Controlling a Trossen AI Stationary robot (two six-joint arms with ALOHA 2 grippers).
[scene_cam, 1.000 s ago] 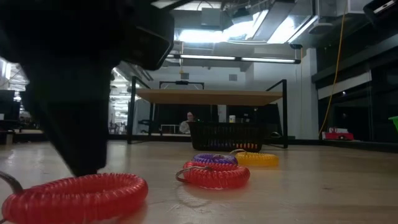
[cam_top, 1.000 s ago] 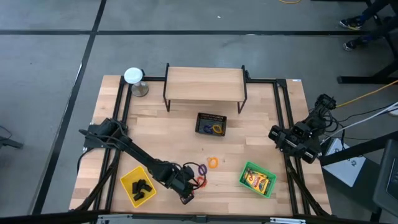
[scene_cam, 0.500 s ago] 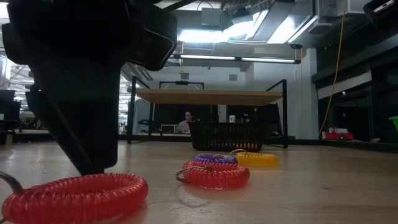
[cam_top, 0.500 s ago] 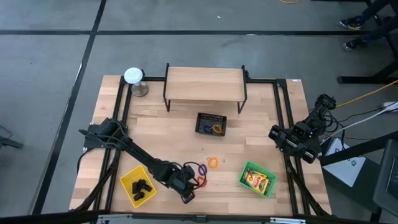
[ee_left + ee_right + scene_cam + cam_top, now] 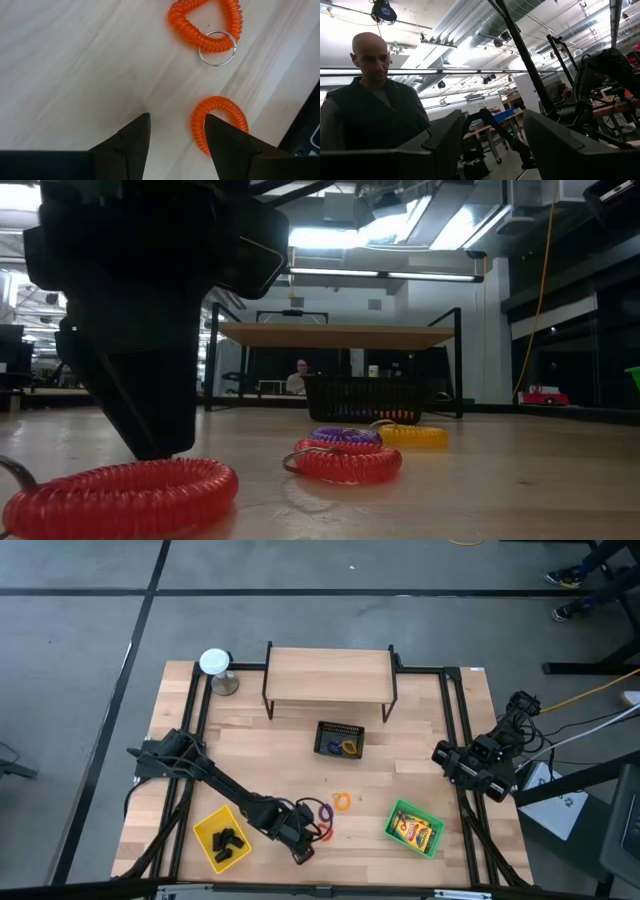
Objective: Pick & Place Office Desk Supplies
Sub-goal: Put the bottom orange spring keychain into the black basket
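Two arms in view. Left gripper [image 5: 303,852] sits low over the front edge of the wooden table [image 5: 420,740], between the yellow tray [image 5: 205,828] and the loose coil rings. Its fingers [image 5: 134,140] are about half open with nothing between them but bare wood; one red coil ring [image 5: 220,122] lies just outside one fingertip, touching or nearly touching it, not gripped. In the low view that ring [image 5: 120,490] lies flat at the foot of the dark gripper body.

A second red coil ring [image 5: 205,22], with a metal key ring [image 5: 216,42] attached, lies a little farther out from the left gripper. In the low view it [image 5: 345,462] sits just in front of a purple coil ring [image 5: 345,436]. An orange coil ring [image 5: 343,801] lies alone near the table's middle.

Black clips [image 5: 228,838] rest in the yellow tray. Crayon packs [image 5: 415,831] lie in the green tray [image 5: 395,812] toward the front right. The black mesh basket [image 5: 340,739] in front of the wooden shelf [image 5: 330,675] holds coil rings, yellow and purple.

Right gripper [image 5: 475,768] waits at the table's right edge, off the work area, fingers apart and empty. A person [image 5: 372,105] shows in the room beyond it.
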